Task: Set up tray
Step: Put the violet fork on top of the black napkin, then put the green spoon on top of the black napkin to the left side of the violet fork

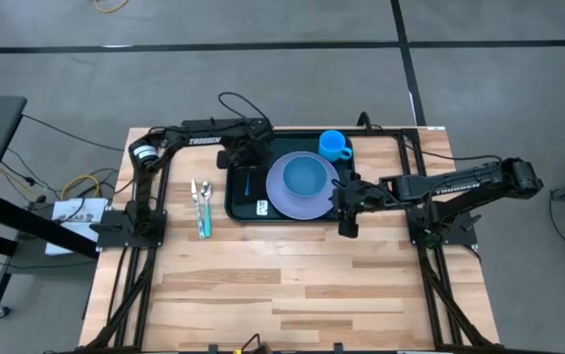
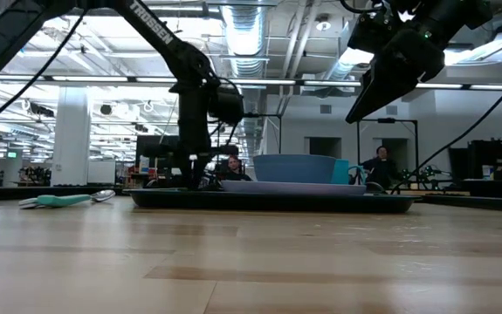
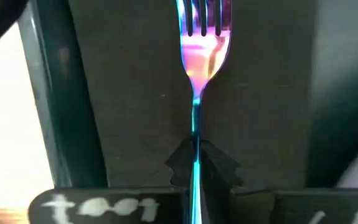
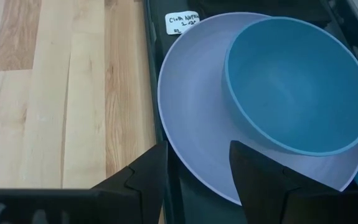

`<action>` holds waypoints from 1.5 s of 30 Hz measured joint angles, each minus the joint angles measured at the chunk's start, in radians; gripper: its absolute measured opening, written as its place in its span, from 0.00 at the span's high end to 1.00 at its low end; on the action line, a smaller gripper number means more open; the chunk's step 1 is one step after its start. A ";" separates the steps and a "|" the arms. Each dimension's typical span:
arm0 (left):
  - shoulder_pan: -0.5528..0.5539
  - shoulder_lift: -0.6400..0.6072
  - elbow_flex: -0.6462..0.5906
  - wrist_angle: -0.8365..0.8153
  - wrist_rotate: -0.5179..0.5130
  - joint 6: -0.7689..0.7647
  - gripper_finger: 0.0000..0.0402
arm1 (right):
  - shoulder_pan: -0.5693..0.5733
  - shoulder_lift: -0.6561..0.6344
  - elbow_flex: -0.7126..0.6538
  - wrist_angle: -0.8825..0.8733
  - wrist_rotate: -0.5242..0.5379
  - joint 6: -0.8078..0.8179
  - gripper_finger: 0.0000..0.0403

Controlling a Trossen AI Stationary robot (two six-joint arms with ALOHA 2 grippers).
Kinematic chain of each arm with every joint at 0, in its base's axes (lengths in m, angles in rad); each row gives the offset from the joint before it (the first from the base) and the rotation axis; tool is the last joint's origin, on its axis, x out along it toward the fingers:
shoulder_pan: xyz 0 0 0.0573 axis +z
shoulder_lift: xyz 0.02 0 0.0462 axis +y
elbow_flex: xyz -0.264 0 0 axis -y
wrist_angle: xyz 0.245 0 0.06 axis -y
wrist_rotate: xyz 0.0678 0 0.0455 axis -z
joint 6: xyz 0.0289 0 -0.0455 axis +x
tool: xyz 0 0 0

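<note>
The dark tray (image 1: 239,212) lies at the table's far middle. It holds a lavender plate (image 1: 280,193) with a blue bowl (image 1: 307,177) on it, a blue cup (image 1: 333,146) and a black napkin (image 3: 135,93) in its left part. My left gripper (image 3: 195,158) reaches down into the tray's left part (image 1: 246,160), shut on an iridescent fork (image 3: 202,50) over the napkin. My right gripper (image 4: 197,174) is open and empty, raised above the tray's near right rim (image 2: 390,78), beside the plate (image 4: 191,93). My left gripper pinches the fork's thin handle (image 3: 195,127) between its two fingers (image 3: 180,160). The fingers come from above at the tray's far side. The fork points toward the table's far edge, tines (image 3: 203,15) leading. Whether it rests on the napkin or hangs just above, I cannot tell.
A spoon and a knife (image 1: 201,206) lie on the bare wood left of the tray. A white label (image 1: 262,206) sits on the napkin's near end. The wooden table (image 1: 292,285) stretches wide toward its near edge. People show in the room beyond (image 2: 380,166).
</note>
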 joint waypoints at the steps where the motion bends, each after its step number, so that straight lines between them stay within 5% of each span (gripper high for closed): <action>1: 0.000 0.007 0.000 0.000 0.002 0.003 1.00 | 0.000 0.000 0.000 -0.001 0.000 0.000 0.59; 13: 0.001 0.018 0.000 0.014 0.020 0.018 0.99 | 0.000 0.000 0.000 -0.001 0.000 0.000 0.59; 29: 0.001 0.019 0.000 0.016 -0.004 0.018 0.85 | 0.000 0.000 0.000 -0.002 0.000 0.000 0.59; 37: 0.001 -0.009 0.000 -0.022 0.080 0.076 0.83 | 0.000 0.000 0.000 -0.002 0.000 0.000 0.59; 45: -0.052 -0.187 0.001 -0.235 -0.074 0.121 0.83 | 0.000 0.000 0.000 -0.005 0.000 0.005 0.59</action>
